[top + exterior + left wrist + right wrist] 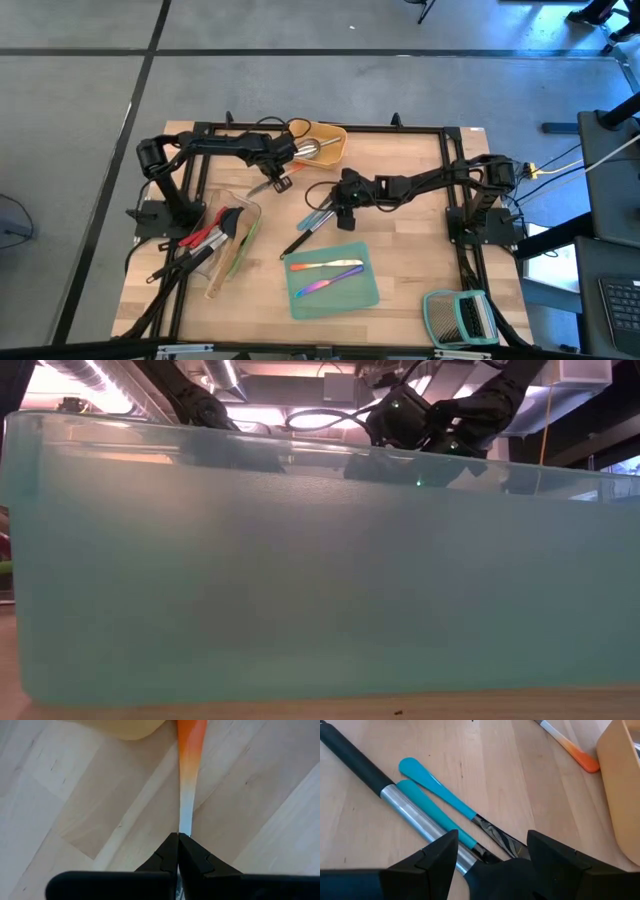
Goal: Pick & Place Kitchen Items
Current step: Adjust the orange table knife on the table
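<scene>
left gripper clenched on the orange-tipped tool, upper middle by the yellow tray, likely headed in | your right gripper released over blue-handled utensils, centre bench, lining up

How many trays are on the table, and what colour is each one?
yellow tray: 1
clear tray: 1
teal tray: 1
Total: 3 trays
</scene>
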Available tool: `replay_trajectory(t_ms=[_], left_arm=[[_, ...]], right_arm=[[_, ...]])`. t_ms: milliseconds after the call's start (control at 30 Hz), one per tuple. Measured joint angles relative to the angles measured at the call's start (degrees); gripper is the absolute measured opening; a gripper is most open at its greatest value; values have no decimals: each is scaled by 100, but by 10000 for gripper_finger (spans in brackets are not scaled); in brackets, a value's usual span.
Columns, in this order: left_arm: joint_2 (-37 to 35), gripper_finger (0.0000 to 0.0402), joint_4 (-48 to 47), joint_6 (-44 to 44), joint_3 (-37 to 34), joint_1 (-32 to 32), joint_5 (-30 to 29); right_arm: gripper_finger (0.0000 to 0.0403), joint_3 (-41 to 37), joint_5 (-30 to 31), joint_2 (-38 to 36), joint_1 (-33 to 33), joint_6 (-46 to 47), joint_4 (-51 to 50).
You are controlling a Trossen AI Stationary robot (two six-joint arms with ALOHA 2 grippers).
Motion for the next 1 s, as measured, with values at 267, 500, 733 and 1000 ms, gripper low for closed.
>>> replay_trajectory(t_ms=[267, 500, 733, 1000], left_arm=[[1, 4, -42, -101, 0, 0, -3], [443, 2, -19, -117, 28, -44, 48], [717, 6, 18, -157, 44, -287, 4], [540, 4, 65, -265, 8, -627, 230]], right_arm=[[240, 0, 0, 0, 10, 0, -2], [240, 0, 0, 0, 10, 0, -24], [240, 0, -3, 0, 10, 0, -48], [240, 0, -3, 0, 10, 22, -78]])
